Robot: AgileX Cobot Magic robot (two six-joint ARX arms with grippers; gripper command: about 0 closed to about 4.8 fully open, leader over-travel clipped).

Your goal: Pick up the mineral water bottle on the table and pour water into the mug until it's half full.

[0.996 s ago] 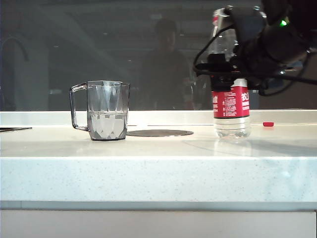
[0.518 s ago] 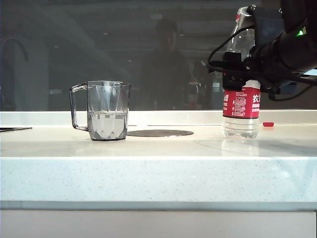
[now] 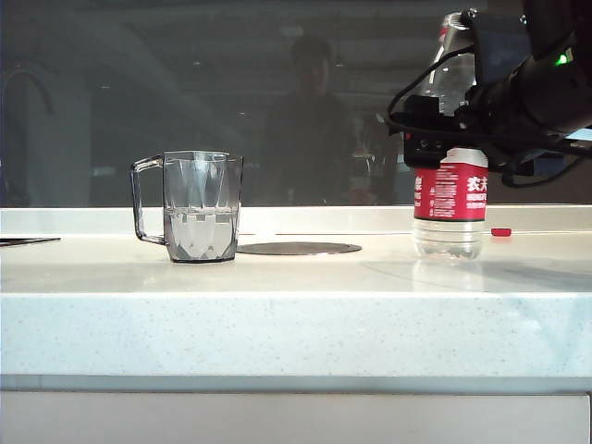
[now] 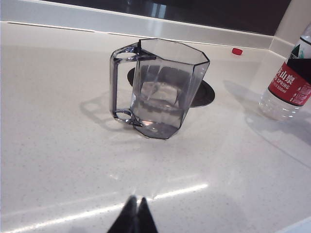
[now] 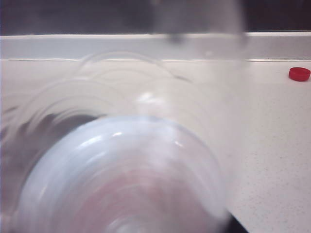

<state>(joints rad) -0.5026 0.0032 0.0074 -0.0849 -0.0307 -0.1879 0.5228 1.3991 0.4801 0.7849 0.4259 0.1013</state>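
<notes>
The mineral water bottle point(image 3: 450, 194) stands upright on the table point(image 3: 296, 324) at the right, with a little water in its base. My right gripper point(image 3: 447, 139) is round its shoulder just above the red label, and its near finger stands slightly off the bottle's side, so the jaws look open. The bottle point(image 5: 126, 179) fills the right wrist view as a blur and hides the jaws. The smoky-grey mug point(image 3: 202, 205) stands left of centre, about half full of water point(image 3: 199, 233). My left gripper point(image 4: 136, 204) hangs shut and empty near the mug point(image 4: 163, 87), with the bottle point(image 4: 289, 85) beyond it.
A flat dark disc point(image 3: 298, 248) is set into the counter just right of the mug. A red bottle cap point(image 3: 500, 231) lies behind the bottle near the back ledge. A dark window runs behind the counter.
The right arm carried the bottle a little to the right, and it rests on the counter. Since half a second ago the gripper's near finger has shifted outward while the bottle stayed put.
</notes>
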